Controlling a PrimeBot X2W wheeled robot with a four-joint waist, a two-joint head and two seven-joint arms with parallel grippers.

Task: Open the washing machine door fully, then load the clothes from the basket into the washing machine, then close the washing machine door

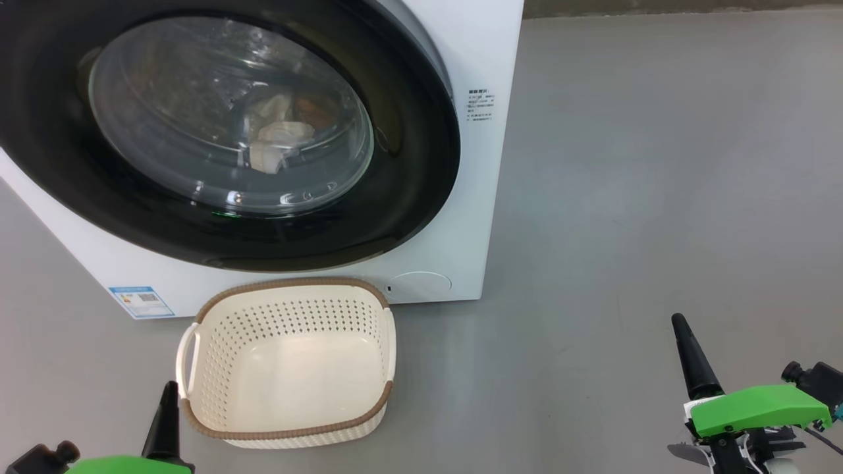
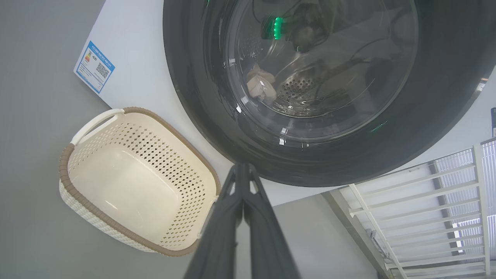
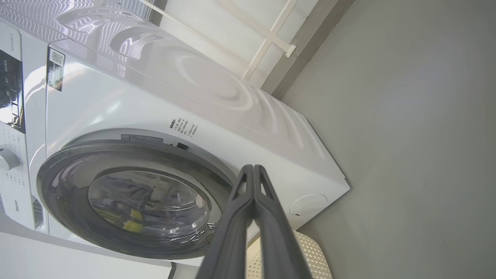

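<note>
**Door looked shut, basket empty, both grippers idle**

The left gripper (image 1: pixel 170 390) had its two fingers pressed together on nothing, and so did the right gripper (image 1: pixel 678 322). The basket (image 1: pixel 290 284) sat just beside the left gripper, on its inner side, and nothing lay in it. The door (image 1: pixel 408 197) rose ahead of and above that gripper, beyond the basket. It looked flush with the washer (image 1: pixel 481 52), though I could not tell whether it had latched. The clothes (image 1: pixel 276 138) showed as a pale bundle behind the glass, inside the drum. The right gripper was well apart from the washer, over bare floor, with the door off to its inner side.

By my judgement, the door would be stiff and fairly heavy, swinging on a hinge. Its glossy black rim would be slippery under narrow fingertips, and the glass bowl should not be knocked. If it needed seating, a flat push on the rim would serve better than a pinch. The clothes would be light and limp, best pinched at a bunched fold. The basket would be light and rigid and could skid if nudged, so its white side handle would be the place to grip.
</note>
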